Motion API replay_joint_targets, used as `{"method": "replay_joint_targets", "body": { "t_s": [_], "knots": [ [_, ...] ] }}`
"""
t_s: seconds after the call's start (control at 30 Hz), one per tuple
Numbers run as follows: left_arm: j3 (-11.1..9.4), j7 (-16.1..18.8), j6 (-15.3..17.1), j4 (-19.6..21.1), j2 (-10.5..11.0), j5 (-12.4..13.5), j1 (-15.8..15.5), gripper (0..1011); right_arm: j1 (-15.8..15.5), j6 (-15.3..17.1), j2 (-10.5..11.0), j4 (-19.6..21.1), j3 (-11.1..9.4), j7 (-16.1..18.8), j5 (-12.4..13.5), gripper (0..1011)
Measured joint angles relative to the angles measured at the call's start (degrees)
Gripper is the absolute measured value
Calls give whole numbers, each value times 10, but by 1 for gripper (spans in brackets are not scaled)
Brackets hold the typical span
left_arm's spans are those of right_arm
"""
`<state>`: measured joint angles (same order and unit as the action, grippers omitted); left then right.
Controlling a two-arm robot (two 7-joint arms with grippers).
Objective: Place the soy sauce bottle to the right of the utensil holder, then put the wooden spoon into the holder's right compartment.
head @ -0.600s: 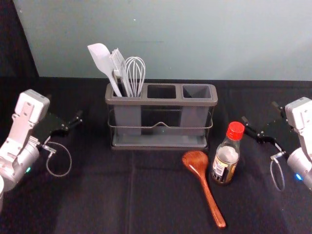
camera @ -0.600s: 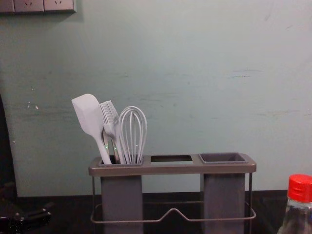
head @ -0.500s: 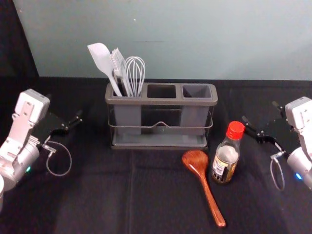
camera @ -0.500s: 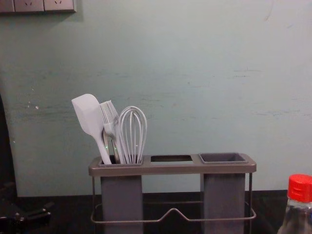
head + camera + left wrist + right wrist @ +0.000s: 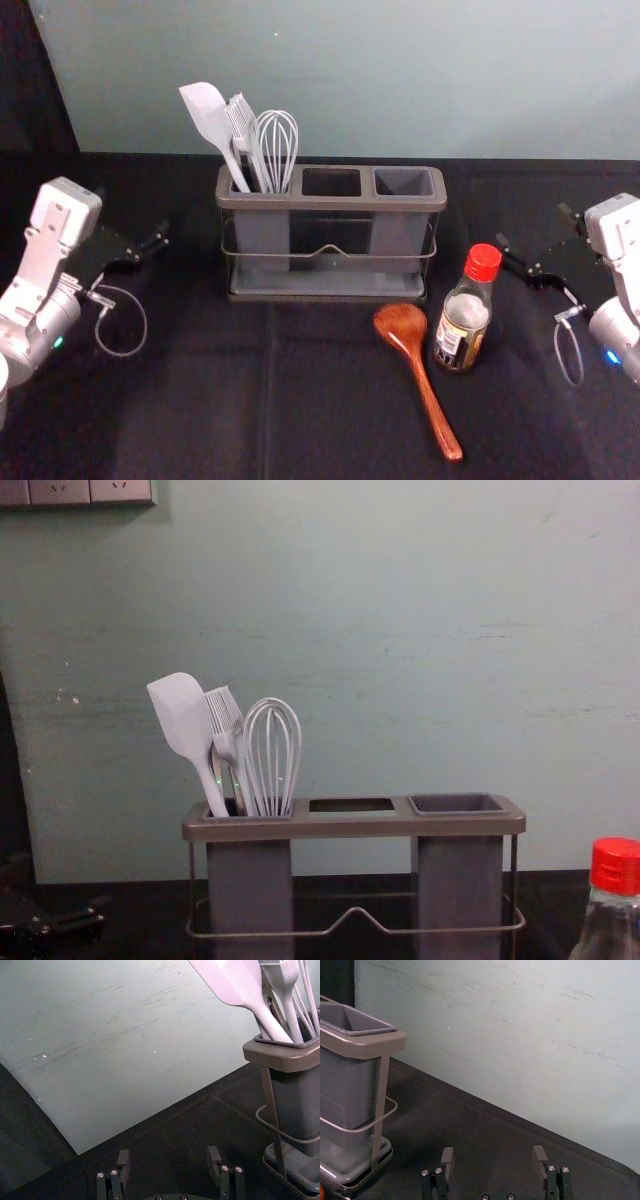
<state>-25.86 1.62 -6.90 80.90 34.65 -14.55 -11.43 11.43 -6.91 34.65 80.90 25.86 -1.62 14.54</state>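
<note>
"Item one?"

"Soy sauce bottle (image 5: 463,325), red-capped, upright, beside the spoon and nearer the robot than the right end of the three-compartment utensil holder (image 5: 330,205). Probably rigid, smooth, fairly weighty glass; grasp around the body."

"Item two?"

"Wooden spoon (image 5: 434,408), lying flat. Likely light, stiff; grasp the upper handle."

"Grippers?"

"Left gripper (image 5: 169,1152), left of the holder; right gripper (image 5: 493,1150), right of it. Both: fingers spread, nothing between."

"Views?"

"Head: spoon full length, bottle label (image 5: 451,341). Chest: wall (image 5: 350,855) glimpsed beneath the middle opening (image 5: 352,805) (evidently no cup fitted)."
</note>
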Motion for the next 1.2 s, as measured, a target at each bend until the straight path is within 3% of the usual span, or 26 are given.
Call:
{"method": "replay_joint_targets", "body": {
  "t_s": [0.67,0.9,1.2],
  "knots": [
    [0,0,0,0,0,0,0,1005,0,0,0,0,0,0,0,1002],
    [0,0,0,0,0,0,0,1005,-24,-6,5,23,-17,-4,-8,1002],
    [0,0,0,0,0,0,0,1005,-73,7,38,76,-46,6,-7,1002]
  ]
}}
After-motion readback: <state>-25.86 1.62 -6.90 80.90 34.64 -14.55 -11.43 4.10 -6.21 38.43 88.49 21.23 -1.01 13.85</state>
